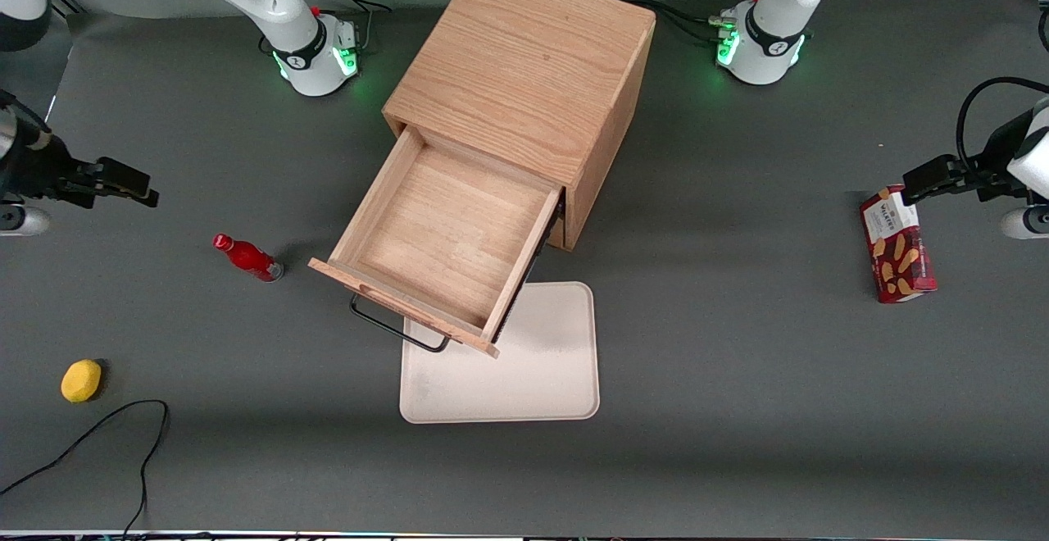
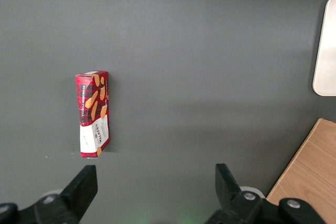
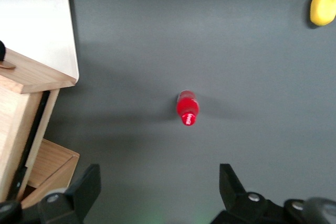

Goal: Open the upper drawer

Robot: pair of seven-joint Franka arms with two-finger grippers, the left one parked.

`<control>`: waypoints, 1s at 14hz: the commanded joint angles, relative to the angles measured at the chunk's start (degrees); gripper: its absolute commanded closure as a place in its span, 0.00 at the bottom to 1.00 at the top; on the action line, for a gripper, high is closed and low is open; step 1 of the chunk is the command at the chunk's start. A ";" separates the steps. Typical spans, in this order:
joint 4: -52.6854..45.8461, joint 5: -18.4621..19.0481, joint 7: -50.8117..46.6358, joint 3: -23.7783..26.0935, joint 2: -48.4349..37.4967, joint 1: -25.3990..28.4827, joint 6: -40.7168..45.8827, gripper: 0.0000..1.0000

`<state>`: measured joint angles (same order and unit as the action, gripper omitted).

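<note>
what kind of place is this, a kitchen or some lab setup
Most likely a robot lab tabletop, not a kitchen: arm bases are bolted onto a grey mat, and a lone wooden cabinet with its upper drawer pulled open sits among test props. The gripper, open, hovers near a red bottle.

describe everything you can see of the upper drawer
The upper drawer is a light oak box, pulled far out of the cube-shaped cabinet and empty inside. A wide black wire handle runs along its front panel, and a dark slide rail shows along one side. Its front end overhangs the cream tray. Nothing grips it: the hand hangs open, apart from it, toward the working arm's end of the table.
</note>
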<state>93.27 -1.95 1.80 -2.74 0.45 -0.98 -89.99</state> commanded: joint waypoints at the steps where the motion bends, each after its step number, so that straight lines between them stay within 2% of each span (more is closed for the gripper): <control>1: -0.09 0.54 -0.12 3.53 -0.72 -1.92 0.08 0.00; 4: -1.77 0.45 -0.22 0.21 -0.46 2.11 0.08 0.00; 7: -1.95 0.45 0.49 0.37 -0.45 0.90 0.08 0.00; 10: -1.95 0.54 0.66 2.99 -0.37 -1.39 0.08 0.00; 14: -1.95 0.54 -0.04 3.35 -0.02 -1.57 0.08 0.00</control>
<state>91.83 -1.95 1.78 -0.30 0.32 -1.57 -90.04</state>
